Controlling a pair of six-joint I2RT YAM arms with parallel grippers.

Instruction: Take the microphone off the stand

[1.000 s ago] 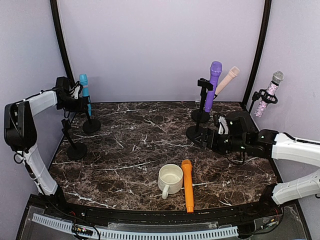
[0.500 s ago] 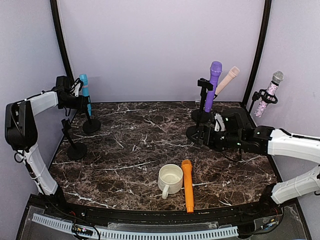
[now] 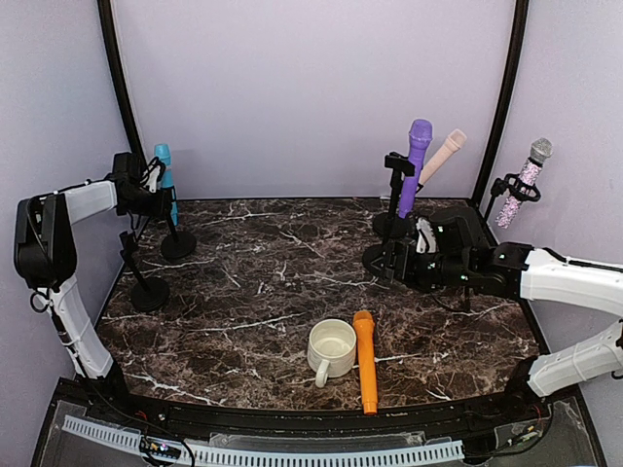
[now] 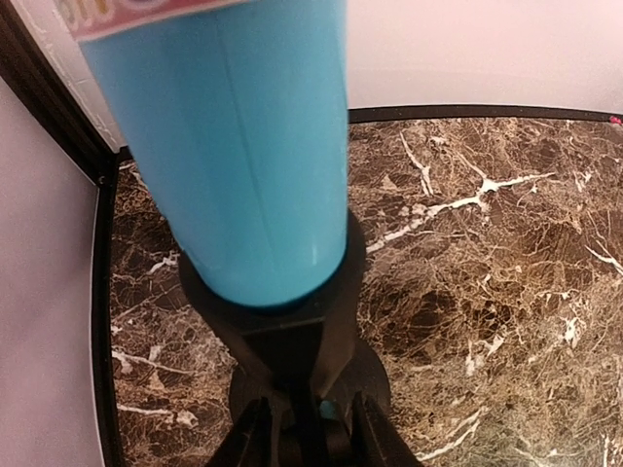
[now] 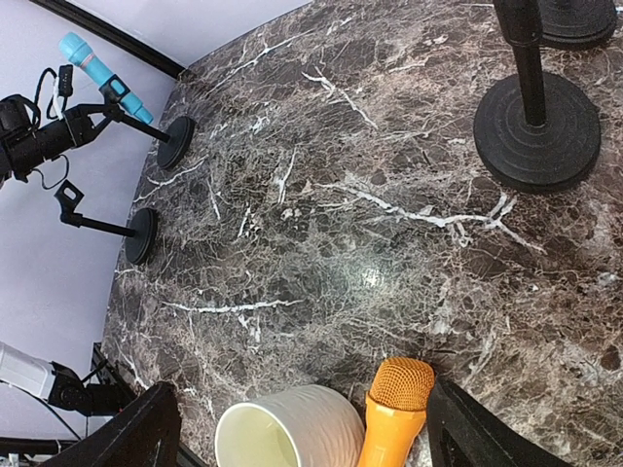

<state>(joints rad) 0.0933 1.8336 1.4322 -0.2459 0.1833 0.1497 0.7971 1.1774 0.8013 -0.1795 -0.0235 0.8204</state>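
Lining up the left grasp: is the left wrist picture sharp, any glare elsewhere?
Left wrist: the blue microphone looms close, slightly soft; the table behind is sharp. Right wrist: pale glare patch on the marble. Top external: evenly lit.

You have the left gripper [image 3: 148,197] up against the blue microphone [image 3: 164,167], which sits upright in its stand [image 3: 178,243] at the far left of the marble table [image 3: 273,282]; from this distance you can't tell whether the fingers actually press on it. An empty stand [image 3: 148,292] sits just nearer. Your right gripper [image 3: 391,263] hangs well above the table, in front of the purple microphone [image 3: 417,156]'s stand. Near the front edge, an orange microphone [image 3: 366,362] lies just beside a white mug [image 3: 331,348].
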